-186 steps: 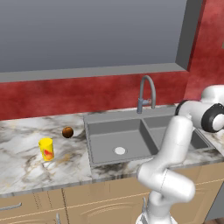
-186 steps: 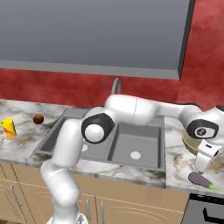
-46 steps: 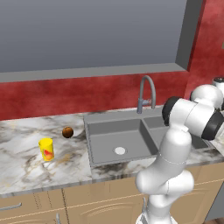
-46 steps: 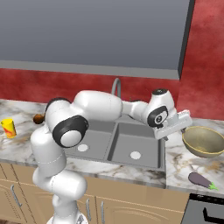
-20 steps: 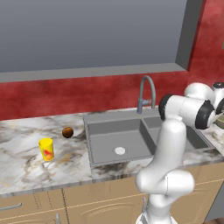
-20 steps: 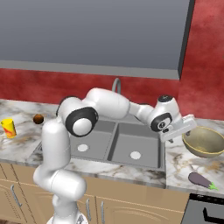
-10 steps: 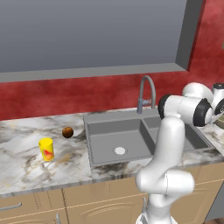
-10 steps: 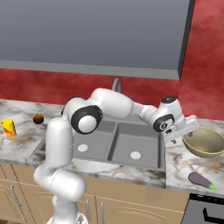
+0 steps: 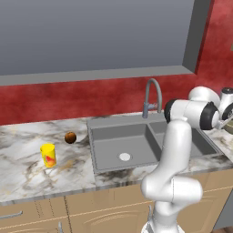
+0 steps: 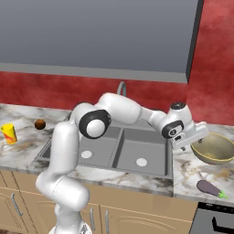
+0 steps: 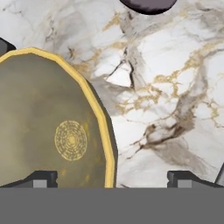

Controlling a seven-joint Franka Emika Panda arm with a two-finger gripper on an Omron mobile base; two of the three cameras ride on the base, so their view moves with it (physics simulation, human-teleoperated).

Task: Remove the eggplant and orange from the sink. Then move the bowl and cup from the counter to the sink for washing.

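Bowl, wide tan-yellow with speckled inside (image 11: 57, 127), now sits under your claw (image 10: 195, 135), whose jaws stand wide and empty astride its rim; the arm has swung left to it. Purple eggplant (image 10: 208, 188) and dull orange ball (image 9: 70, 137) already lie on the marble counter (image 9: 27, 170), so removal looks done.

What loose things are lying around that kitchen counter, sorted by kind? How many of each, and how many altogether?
Fruit and vegetables: 2, the orange and the eggplant
Dishes: 2, the bowl and the cup
Total: 4, all on the counter, none in the sink
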